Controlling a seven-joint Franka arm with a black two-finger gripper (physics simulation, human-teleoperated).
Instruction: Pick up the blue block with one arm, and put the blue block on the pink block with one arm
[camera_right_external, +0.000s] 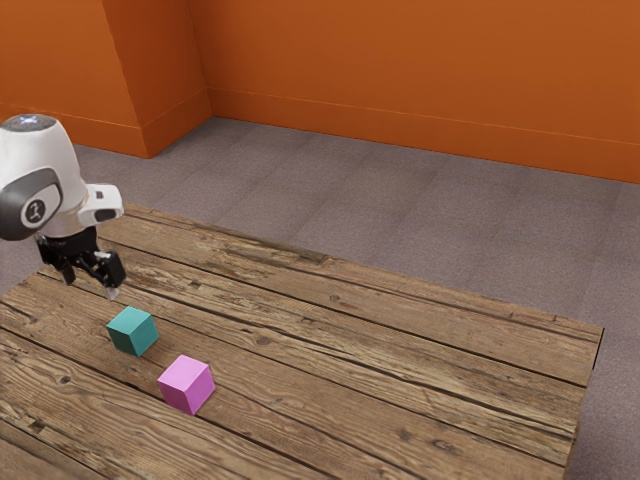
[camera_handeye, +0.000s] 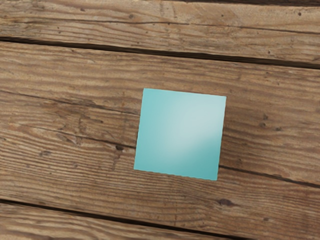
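Above the blue block (camera_right_external: 132, 331) on the table (camera_right_external: 400, 380), downward-pointing jaws (apart, clear of it).

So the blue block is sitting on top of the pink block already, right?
Not quite. The blue block is sitting on the wooden table, beside the pink block, not on top of it. The exterior view shows this.
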